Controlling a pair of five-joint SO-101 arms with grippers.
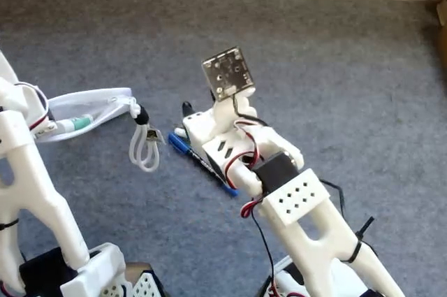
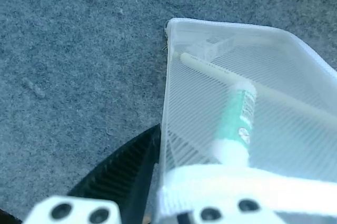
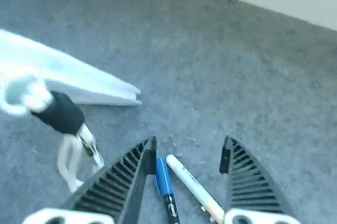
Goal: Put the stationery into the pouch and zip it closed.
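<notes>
While my left gripper (image 2: 160,163) was clamped on one edge of the translucent white mesh pouch (image 2: 274,145), with that end raised above the grey carpet (image 1: 335,66), my right gripper (image 3: 189,147) hung low over the loose stationery, jaws spread wide and nothing between them. Between those jaws lay a blue pen (image 3: 163,176) and a white marker (image 3: 192,188), side by side and nearly touching, the pen close against one ribbed black finger. A green-and-white pen (image 2: 237,116) was already inside the pouch, lying along its length. From the pouch's far end hung a black zip tab (image 3: 62,113) with a white cord loop (image 3: 71,161) trailing to the carpet, near the blue pen. I could not tell how far the zip stood open. I judged both loose pens light, stiff and smooth-barrelled, likely to roll or slip. Each was best pinched across the middle of the barrel so it would not tip. With the two lying so close, closing down risked catching both at once. The pouch looked thin and floppy, so its mouth would sag unless my left grip held it taut. For zipping, I reckoned the black tab a firmer hold than the slack loop.
</notes>
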